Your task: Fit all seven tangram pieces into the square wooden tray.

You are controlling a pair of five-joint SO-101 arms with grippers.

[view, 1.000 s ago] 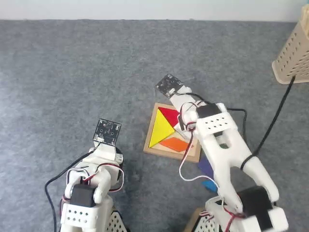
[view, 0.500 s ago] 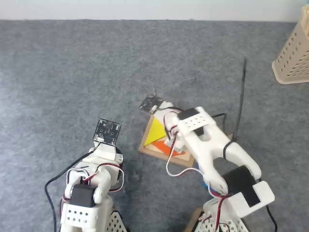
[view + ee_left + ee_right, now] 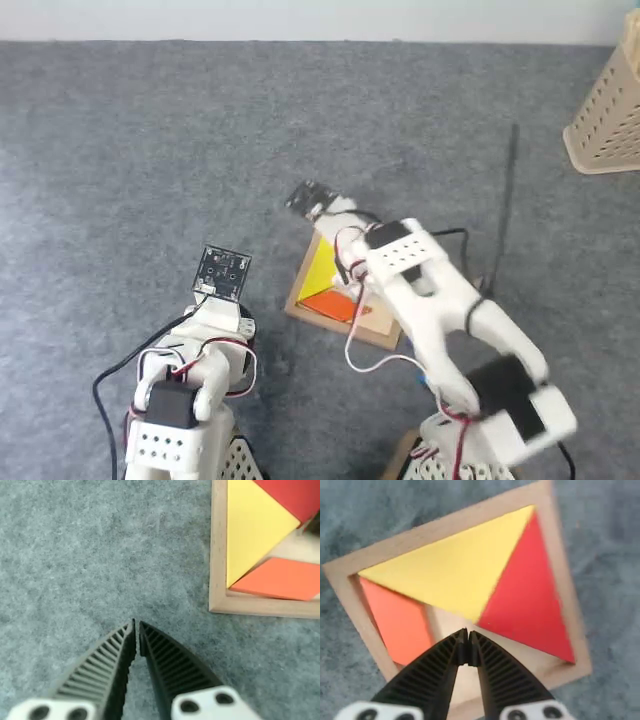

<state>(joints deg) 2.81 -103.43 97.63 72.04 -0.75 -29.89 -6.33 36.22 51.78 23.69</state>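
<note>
The square wooden tray (image 3: pixel 322 312) lies mid-table on grey carpet. It holds a yellow triangle (image 3: pixel 450 575), a red triangle (image 3: pixel 530 605) and an orange piece (image 3: pixel 400 625). My right gripper (image 3: pixel 468 632) is shut and empty, its tips over the bare wooden floor by the corner where the two triangles meet. From above, the right arm (image 3: pixel 410 265) covers much of the tray, leaving the yellow triangle (image 3: pixel 318 272) and orange piece (image 3: pixel 345 305) showing. My left gripper (image 3: pixel 136 625) is shut over bare carpet, a little way from the tray's corner (image 3: pixel 218 605).
A beige perforated tower (image 3: pixel 605 110) stands at the far right edge. A black cable (image 3: pixel 505 200) rises behind the right arm. A bit of a blue piece (image 3: pixel 422 378) peeks out beside the right arm's base. Open carpet lies to the left and far side.
The right arm has swung left across the tray, and the tray has slid and turned slightly to the left. The left arm has stayed still.
</note>
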